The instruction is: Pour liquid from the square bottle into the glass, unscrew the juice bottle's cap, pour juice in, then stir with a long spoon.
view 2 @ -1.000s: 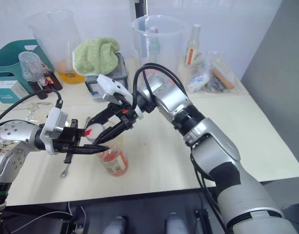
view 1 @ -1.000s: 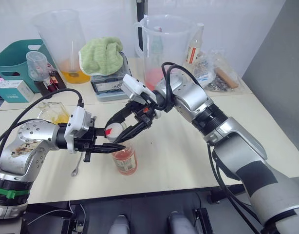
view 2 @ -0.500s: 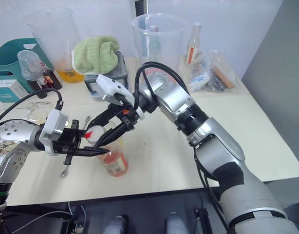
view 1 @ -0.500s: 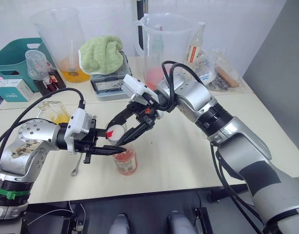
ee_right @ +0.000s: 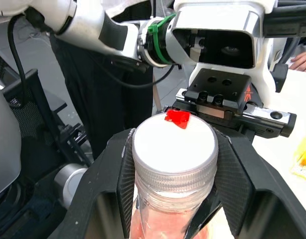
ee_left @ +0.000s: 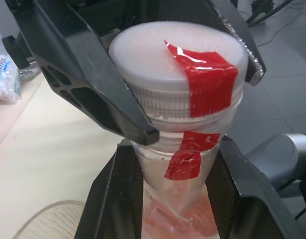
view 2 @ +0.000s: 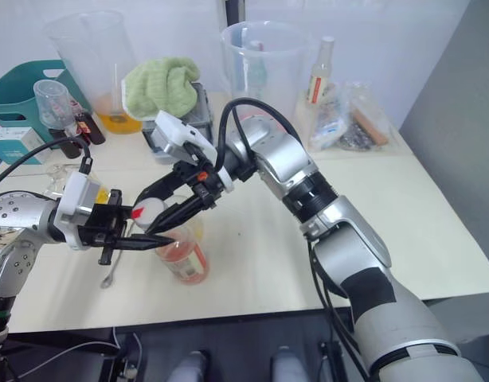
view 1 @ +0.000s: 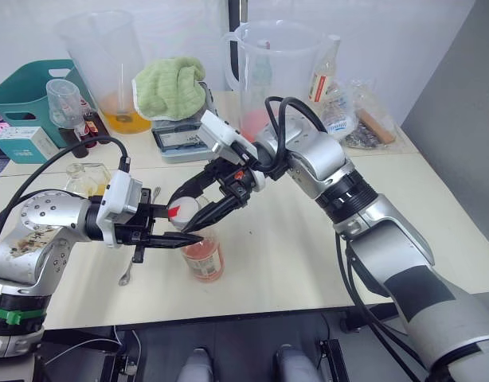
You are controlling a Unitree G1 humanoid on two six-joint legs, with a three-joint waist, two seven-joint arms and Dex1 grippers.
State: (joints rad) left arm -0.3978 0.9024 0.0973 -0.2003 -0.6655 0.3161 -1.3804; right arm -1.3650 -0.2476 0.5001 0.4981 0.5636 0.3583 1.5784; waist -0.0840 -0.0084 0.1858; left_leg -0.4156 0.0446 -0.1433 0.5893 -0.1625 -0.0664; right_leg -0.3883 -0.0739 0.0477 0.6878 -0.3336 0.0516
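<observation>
My left gripper (view 1: 183, 236) clamps the juice bottle (view 1: 203, 256) at its neck, my right gripper (view 1: 198, 208) squeezes the cap (ee_left: 180, 64) between its jaws, still screwed on; juice-pouring and stirring remain.

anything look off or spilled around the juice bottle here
No spill shows. The juice bottle stands upright on the table, left gripper clamping its neck, right gripper closed on the cap. Only oddity: red tape strips on cap and neck.
</observation>
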